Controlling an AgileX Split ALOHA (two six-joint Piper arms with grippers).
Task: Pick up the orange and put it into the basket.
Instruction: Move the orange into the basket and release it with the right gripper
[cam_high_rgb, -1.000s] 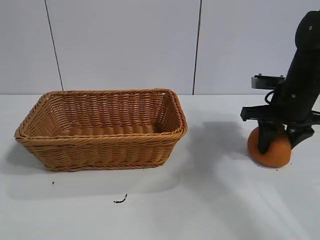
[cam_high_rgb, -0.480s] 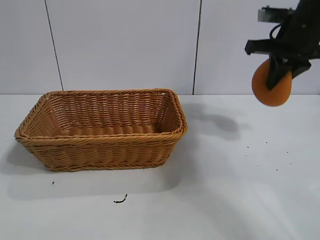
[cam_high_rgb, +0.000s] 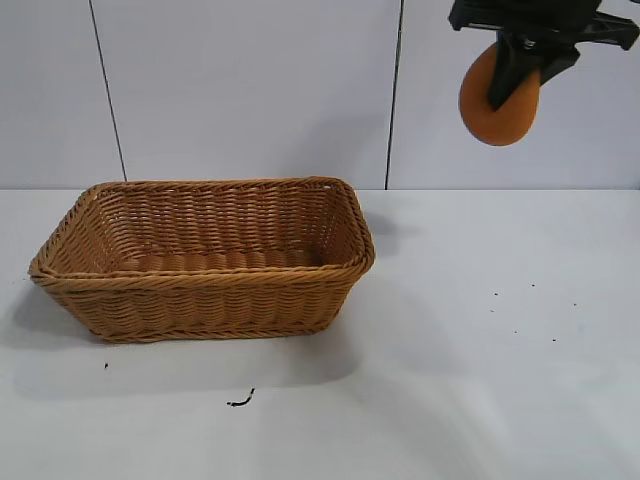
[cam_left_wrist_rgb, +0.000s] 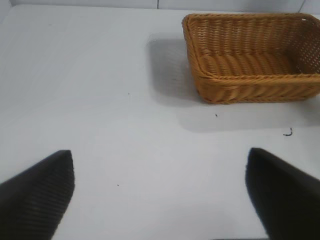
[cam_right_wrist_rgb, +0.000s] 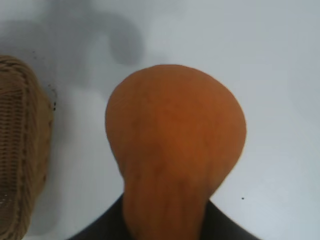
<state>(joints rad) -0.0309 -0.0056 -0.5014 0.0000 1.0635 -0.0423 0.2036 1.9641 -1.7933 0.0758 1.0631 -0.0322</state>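
We have the orange (cam_high_rgb: 497, 100) clamped between the fingers of our right gripper (cam_high_rgb: 520, 60), high above the table (cam_high_rgb: 480, 380) and off to the right of the basket (cam_high_rgb: 205, 258), not yet over it. The dark fingers pinch its upper part, and most of the fruit hangs below them. In the right wrist view the orange (cam_right_wrist_rgb: 175, 150) fills the frame, pear-like where it narrows into the grip, with the basket's rim (cam_right_wrist_rgb: 20, 150) at the edge.

We judge it light for its bulk and fairly firm, since the fingers leave no clear dent that we can see. Its skin looks matte, so it should not slide easily, but the lumpy, tapering form gives uneven contact, and a hold near the narrow end could let it swing or slip on a quick move. A grasp across the widest part would be surer.

Our left gripper (cam_left_wrist_rgb: 160, 200) rests parked, high over the table, fingers spread apart and holding nothing.
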